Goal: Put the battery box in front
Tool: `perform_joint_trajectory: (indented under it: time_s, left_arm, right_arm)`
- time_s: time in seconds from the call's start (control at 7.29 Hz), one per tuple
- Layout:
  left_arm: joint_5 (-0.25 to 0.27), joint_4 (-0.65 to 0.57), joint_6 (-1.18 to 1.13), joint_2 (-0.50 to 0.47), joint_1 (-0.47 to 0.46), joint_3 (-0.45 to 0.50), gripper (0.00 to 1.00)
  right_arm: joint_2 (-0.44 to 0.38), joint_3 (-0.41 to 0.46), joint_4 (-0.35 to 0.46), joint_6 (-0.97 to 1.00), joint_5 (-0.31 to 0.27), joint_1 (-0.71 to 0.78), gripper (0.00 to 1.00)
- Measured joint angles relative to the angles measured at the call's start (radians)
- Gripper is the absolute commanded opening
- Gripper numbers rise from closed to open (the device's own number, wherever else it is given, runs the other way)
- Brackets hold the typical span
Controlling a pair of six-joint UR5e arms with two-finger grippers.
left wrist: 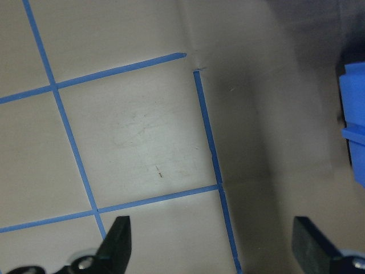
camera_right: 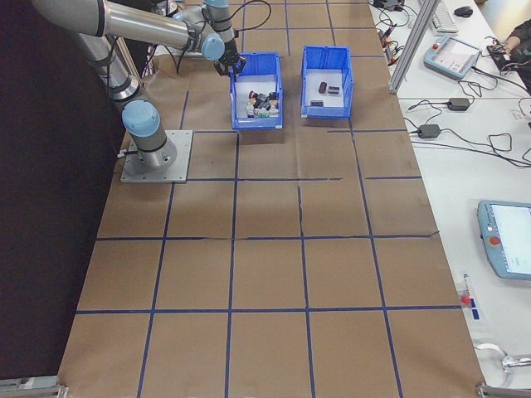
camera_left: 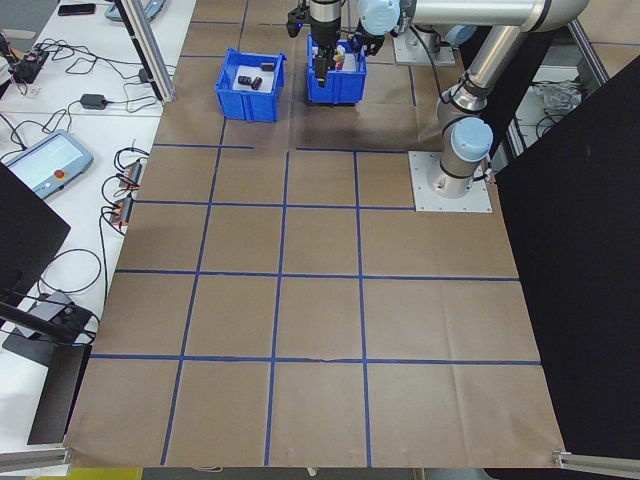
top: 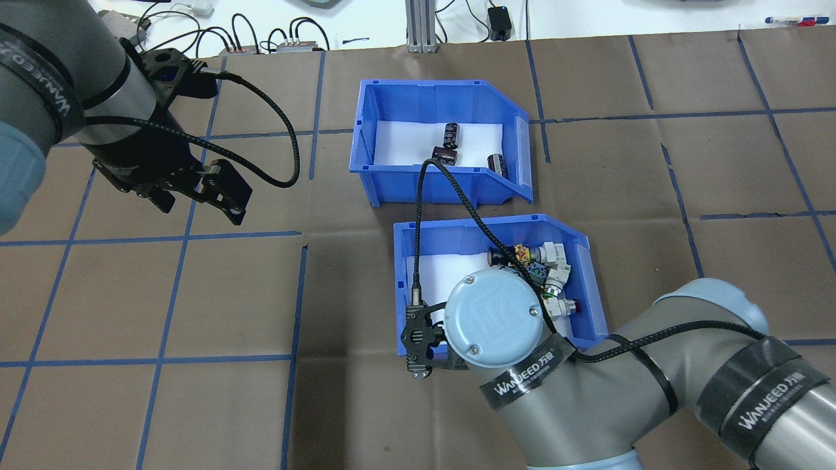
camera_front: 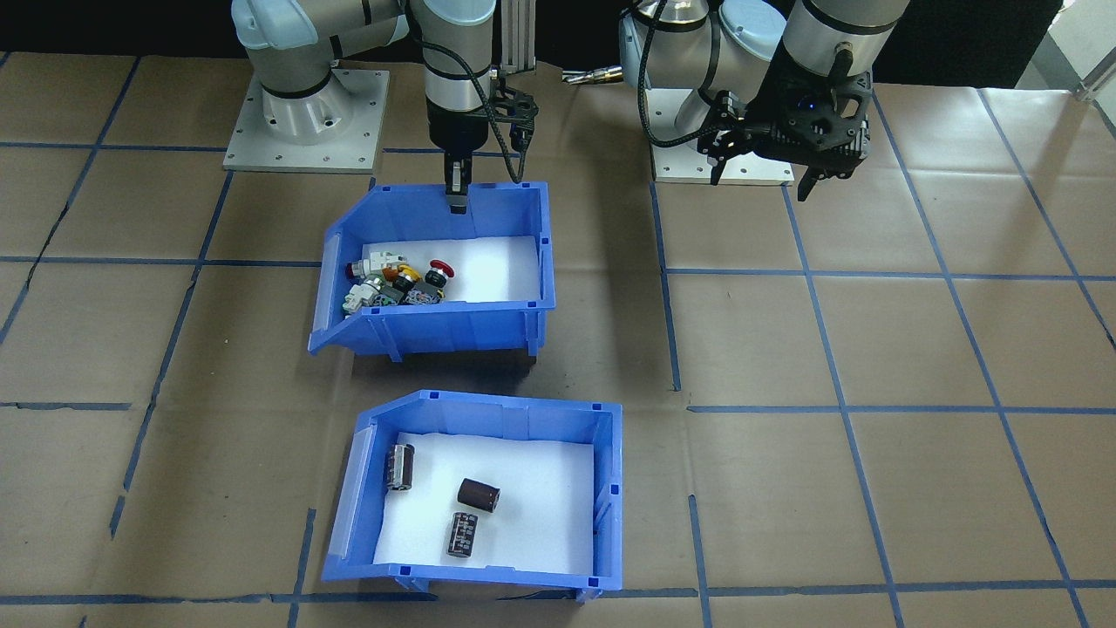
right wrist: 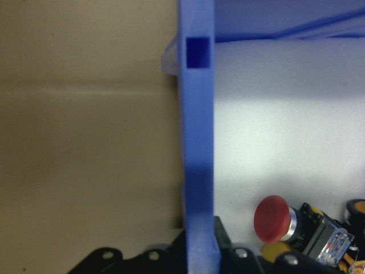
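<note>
The battery box (camera_front: 471,420) is a blue bin with a white liner holding three dark cells (camera_front: 479,494). It stands on the table's operator side, beyond the switch bin (camera_front: 453,327) in the overhead view, where the battery box (top: 424,183) is the farther one. My right gripper (camera_front: 456,199) straddles the switch bin's robot-side wall. In the right wrist view this gripper (right wrist: 201,254) is shut on that wall (right wrist: 198,142). My left gripper (camera_front: 763,179) hangs open over bare table, well off to the side of both bins, with nothing between its fingers (left wrist: 120,240).
Colourful push-button switches (camera_front: 397,279) lie heaped in one end of the switch bin. Brown paper with blue tape lines (top: 300,300) covers the table. Cables and devices lie on the white bench (top: 261,26) past the far edge. The arm bases (camera_front: 305,122) stand behind the bins.
</note>
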Motion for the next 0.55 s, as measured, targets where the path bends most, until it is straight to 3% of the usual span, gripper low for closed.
perform_joint_trajectory:
  time_s: [0.27,0.55]
  left_arm:
    - [0.002,0.001,0.000,0.005,0.001,0.001,0.99]
    - [0.003,0.005,-0.002,0.007,0.001,0.004,0.99]
  right_arm:
    - [0.034,-0.011,-0.027,0.022,-0.005,0.035,0.09]
    - [0.044,-0.011,-0.031,0.027,-0.001,0.041,1.00]
